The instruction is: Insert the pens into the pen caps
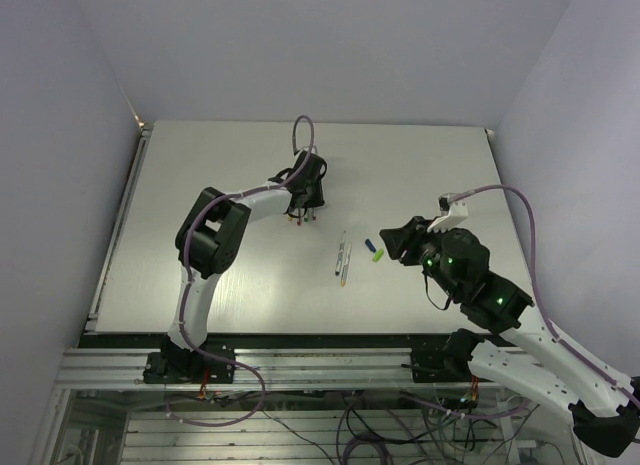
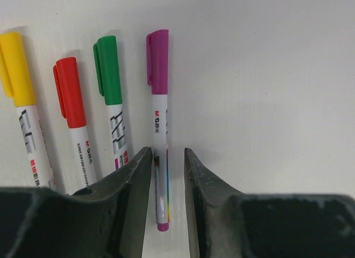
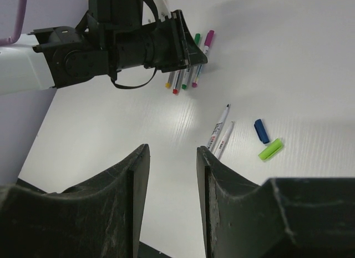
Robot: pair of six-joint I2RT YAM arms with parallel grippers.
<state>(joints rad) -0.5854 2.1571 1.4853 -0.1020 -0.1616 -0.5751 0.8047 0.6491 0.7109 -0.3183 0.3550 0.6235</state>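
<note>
White tabletop (image 1: pixel 200 185) below pale lilac walls. Parted fingers on the left gripper (image 2: pixel 167 153), astride the magenta-capped pen (image 2: pixel 160 130) lying flat, a gap beside it; green-capped pen (image 2: pixel 113 102), red-capped pen (image 2: pixel 75 111) and yellow-capped pen (image 2: pixel 22 97) in a row alongside. Parted too and empty, the right gripper (image 3: pixel 172 150), above the tabletop; beyond it two bare pens (image 3: pixel 219 126), then blue cap (image 3: pixel 261 131) and light green cap (image 3: pixel 270 150).

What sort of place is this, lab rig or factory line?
Most likely a lab test cell: a white table boxed in by plain walls, an aluminium rail frame with loose cables beneath.
</note>
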